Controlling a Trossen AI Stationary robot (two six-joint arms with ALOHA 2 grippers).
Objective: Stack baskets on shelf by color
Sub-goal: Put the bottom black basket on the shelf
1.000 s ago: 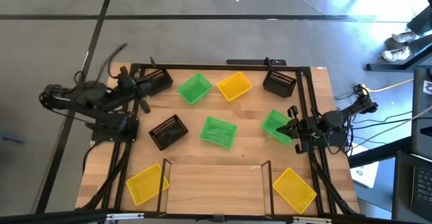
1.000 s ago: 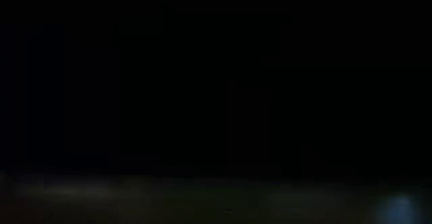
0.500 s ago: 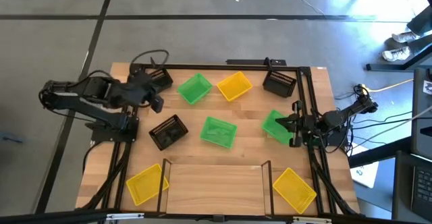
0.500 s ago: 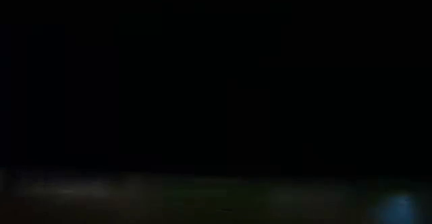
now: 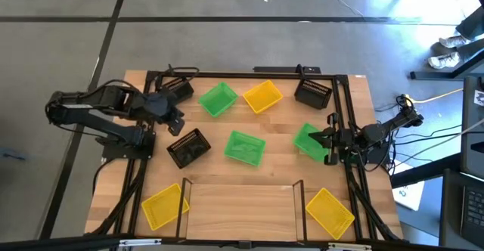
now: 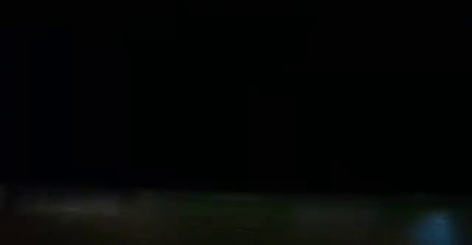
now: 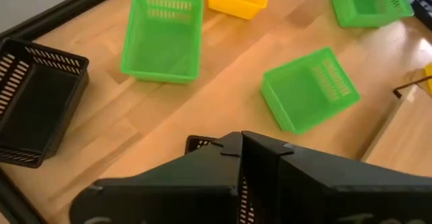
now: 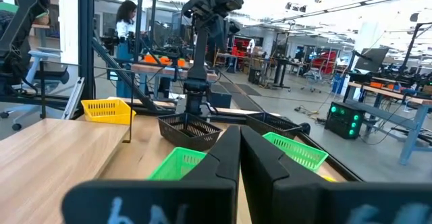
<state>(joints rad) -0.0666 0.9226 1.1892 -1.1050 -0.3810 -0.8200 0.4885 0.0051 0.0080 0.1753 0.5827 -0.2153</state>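
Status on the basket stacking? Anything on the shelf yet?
Nothing is done: the shelf is bare. Nothing is in hand: the left gripper sits over the table between two black baskets with jaws shut and empty, and the right gripper is at a green basket, jaws shut. All nine baskets remain loose on the table, unstacked.

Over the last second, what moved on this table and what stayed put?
The left arm swung: its left gripper, shut and empty, came from beside the far-left black basket toward the table's middle, now hovering between that basket and the other black basket. The right gripper, shut, stayed at the green basket by the right edge. No basket shifted; the shelf holds none.
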